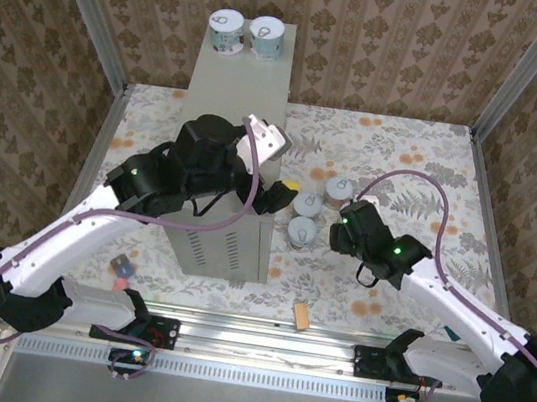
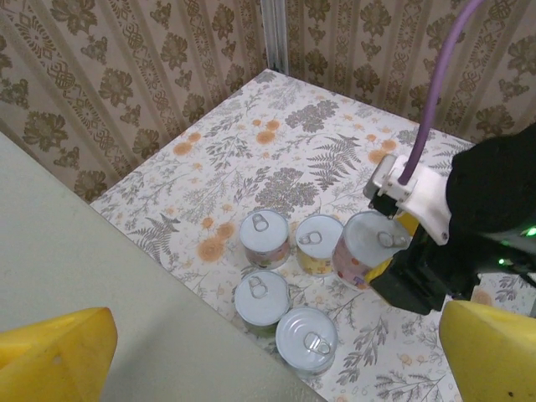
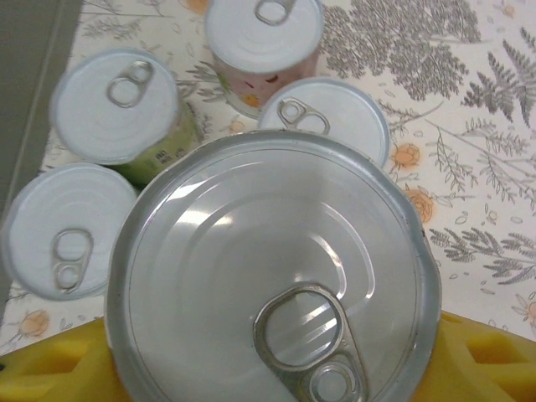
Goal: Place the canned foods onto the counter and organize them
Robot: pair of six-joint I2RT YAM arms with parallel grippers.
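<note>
We saw the near can (image 3: 268, 276) up close, silver lid and pull-tab facing us, gripped betw. the right gripper's (image 3: 268, 368) yellow pads (image 3: 50, 373), one on each side of its rim. Behind it on the floral surface (image 3: 477, 126) stood 4 more: pink-label can (image 3: 264, 38), green-label can (image 3: 113, 105), a lower-left can (image 3: 63, 243) and a part-hidden can (image 3: 331, 117). Grey counter wall (image 3: 25, 67) was at top left.

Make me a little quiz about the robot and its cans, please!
1. How many white-lidded round metal cans stand on the tall grey metal box?
2. True or false: the left tool is clamped on a can.
3. The right tool grips one can. How many others rest on the flower-patterned floor? A two, B four, C six.
Key: 1 two; 2 false; 3 B.
</note>
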